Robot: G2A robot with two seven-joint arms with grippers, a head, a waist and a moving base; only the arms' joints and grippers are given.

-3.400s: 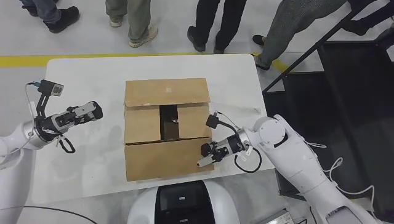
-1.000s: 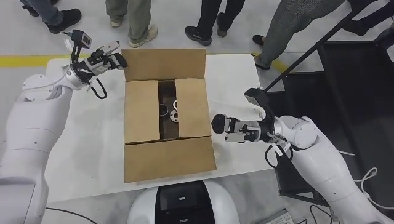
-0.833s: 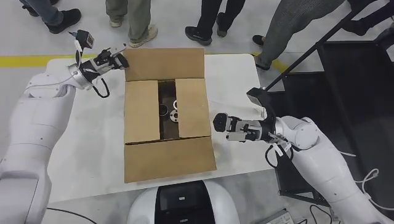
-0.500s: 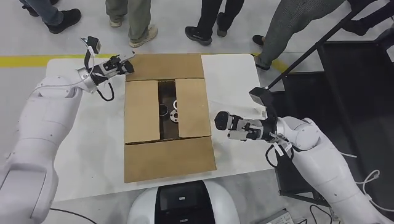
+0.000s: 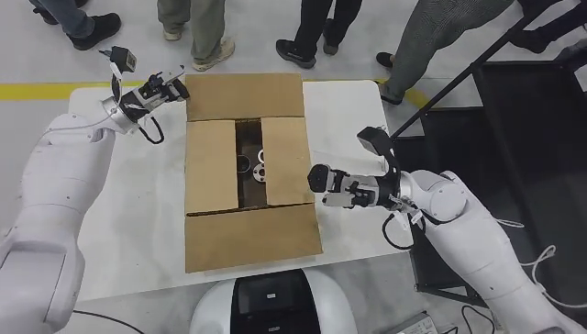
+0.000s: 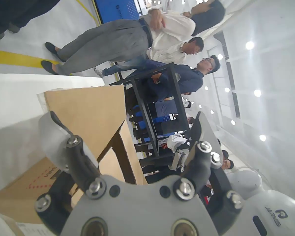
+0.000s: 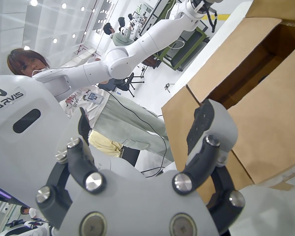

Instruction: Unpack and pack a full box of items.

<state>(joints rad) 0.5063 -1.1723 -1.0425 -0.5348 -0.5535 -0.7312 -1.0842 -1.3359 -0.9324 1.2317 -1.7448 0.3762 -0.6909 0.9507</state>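
Right gripper has neared brown cardboard box.

The left gripper holds its 2 fingers spread wide apart. Just beyond them a cardboard box sits on the white table, 2 flaps folded open. A black metal frame stands past the table.

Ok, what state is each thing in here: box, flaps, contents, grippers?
Box: upright, top partly open.
Far flap: folded back, open.
Near flap: folded out, open.
Side flaps: folded in, gap between them.
Items: inside the box, under the gap.
Left gripper: open, at the far flap's corner.
Right gripper: open, beside the box's right edge.
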